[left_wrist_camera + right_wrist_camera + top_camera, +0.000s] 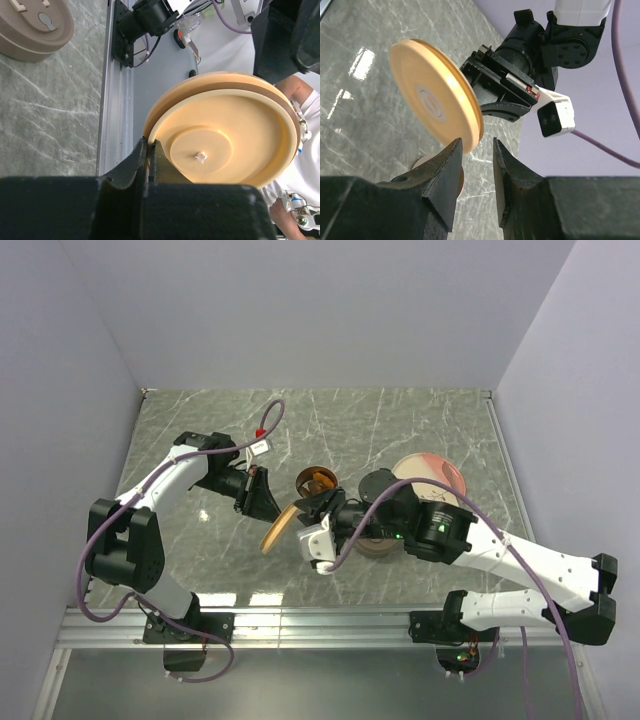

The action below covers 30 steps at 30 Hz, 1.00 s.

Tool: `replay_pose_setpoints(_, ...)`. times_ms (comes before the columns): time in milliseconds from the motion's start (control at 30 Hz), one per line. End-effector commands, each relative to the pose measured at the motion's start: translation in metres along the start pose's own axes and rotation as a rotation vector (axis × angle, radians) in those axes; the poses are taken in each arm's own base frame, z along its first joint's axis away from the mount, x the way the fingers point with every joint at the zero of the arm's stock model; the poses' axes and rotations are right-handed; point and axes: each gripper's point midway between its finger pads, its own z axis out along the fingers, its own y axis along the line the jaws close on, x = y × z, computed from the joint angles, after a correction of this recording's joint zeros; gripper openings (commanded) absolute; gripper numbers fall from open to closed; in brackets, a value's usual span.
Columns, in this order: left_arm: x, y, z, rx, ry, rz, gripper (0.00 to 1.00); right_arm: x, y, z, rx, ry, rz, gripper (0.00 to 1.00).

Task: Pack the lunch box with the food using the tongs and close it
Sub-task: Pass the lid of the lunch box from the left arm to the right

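Note:
A round yellow-orange lid [280, 528] of the lunch box hangs on edge above the table. My left gripper [148, 145] is shut on its rim, and the lid's [225, 145] inner face fills that view. My right gripper [475, 150] is open, its jaws a little apart, with the lower rim of the lid [435, 97] just at the tip of the left finger [451, 165] and nothing between the pads. In the top view the right gripper [308, 512] sits right of the lid. A dark round bowl [318, 482] holds orange-brown food. The tongs are out of view.
A pale pink plate [430, 475] lies behind the right arm. A tan round container [375, 545] sits under that arm, and a tan lid with a keyhole mark [30, 25] rests on the marble. The metal rail [300, 625] runs along the near edge.

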Motion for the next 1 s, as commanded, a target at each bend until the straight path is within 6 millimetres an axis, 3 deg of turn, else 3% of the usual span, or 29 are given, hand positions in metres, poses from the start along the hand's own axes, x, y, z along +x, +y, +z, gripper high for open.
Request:
replay_pose_setpoints(0, -0.007, -0.014, 0.001, 0.044, -0.037, 0.014, 0.0, -0.011, -0.012, -0.008, 0.066, -0.036, -0.018, 0.39)
replay_pose_setpoints(267, -0.005, -0.014, 0.002, 0.041, -0.03, 0.019, 0.0, -0.011, -0.017, 0.002, 0.07, -0.033, -0.021, 0.39)
replay_pose_setpoints(533, -0.005, -0.016, 0.003, 0.049, -0.032, 0.026, 0.0, -0.011, -0.009, 0.009, 0.041, -0.038, -0.018, 0.34)
replay_pose_setpoints(667, -0.003, -0.016, 0.004, 0.05, -0.028, 0.031, 0.0, -0.011, -0.012, 0.011, 0.052, -0.038, -0.022, 0.27)
replay_pose_setpoints(867, -0.003, -0.018, 0.004, 0.052, -0.031, 0.044, 0.0, -0.011, -0.015, 0.014, 0.056, -0.033, -0.008, 0.09)
replay_pose_setpoints(933, -0.003, -0.019, 0.004, 0.052, -0.032, 0.049, 0.0, -0.011, -0.016, 0.015, 0.053, -0.029, -0.001, 0.1)
replay_pose_setpoints(967, -0.003, -0.019, 0.004, 0.054, -0.034, 0.047, 0.0, -0.01, -0.014, 0.015, 0.044, -0.024, 0.004, 0.16)
